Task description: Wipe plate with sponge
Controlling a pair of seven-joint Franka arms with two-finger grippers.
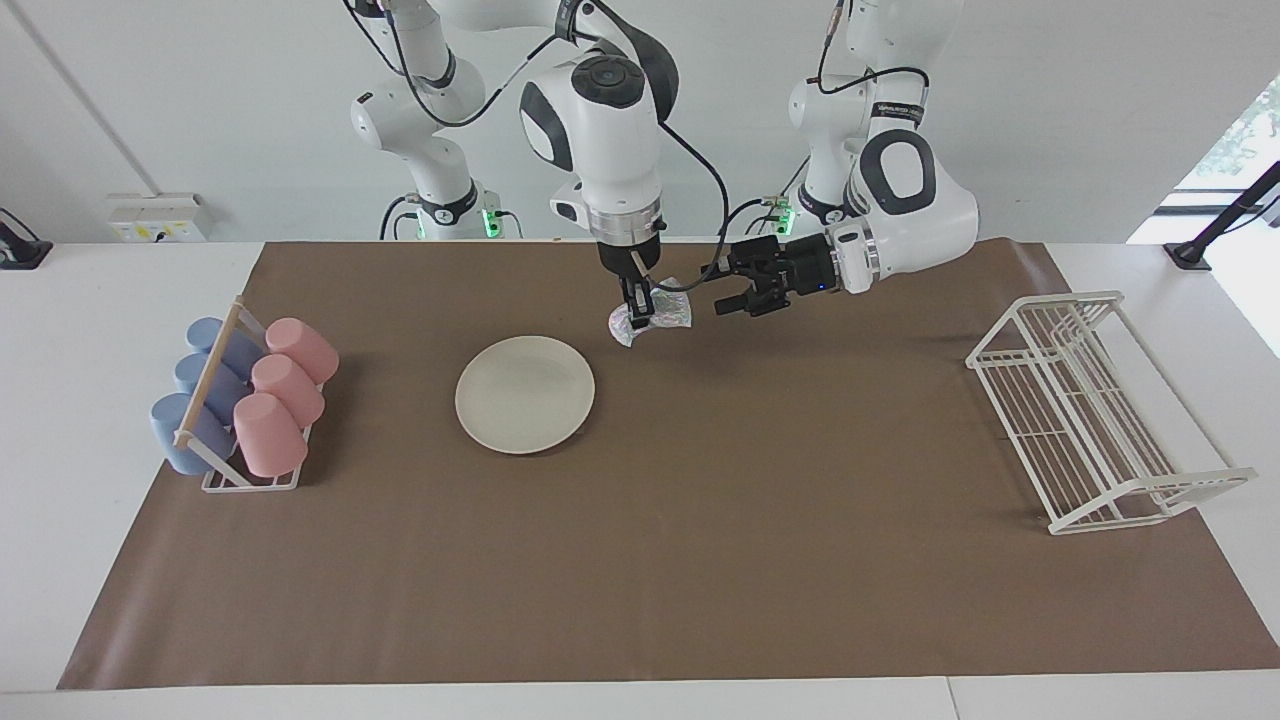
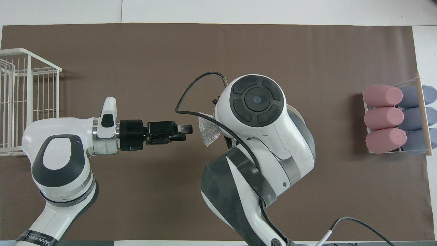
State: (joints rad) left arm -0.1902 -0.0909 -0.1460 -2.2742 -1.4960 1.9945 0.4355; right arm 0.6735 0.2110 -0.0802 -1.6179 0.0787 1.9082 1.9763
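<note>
Going across the facing cam: wire cup rack (image 1: 250, 483) at the right arm's end of the tabletop w/ 3 pink plastic cups (image 1: 288, 388) + 3 blue plastic cups (image 1: 192, 372) lying in it. Next, 1 round cream-white shallow plate (image 1: 525, 394), flat on the brown paper mat (image 1: 700, 550), nothing touching it. Looks rigid and prob slick, so imo it may slide when wiped unless something pins the rim. Then 1 small silvery-grey glittery mesh sponge (image 1: 652, 318), hanging in the air over bare mat, not over the plate, pinched in the right hand (image 1: 637, 305), which is nearly closed on it. It's light, floppy and crumply, so grab a bunched part, not a loose corner. The left hand (image 1: 728, 290) is just beside the sponge, fingers spread wide, holding nothing. Last, 1 white wire dish rack (image 1: 1100, 410) at the left arm's end.
</note>
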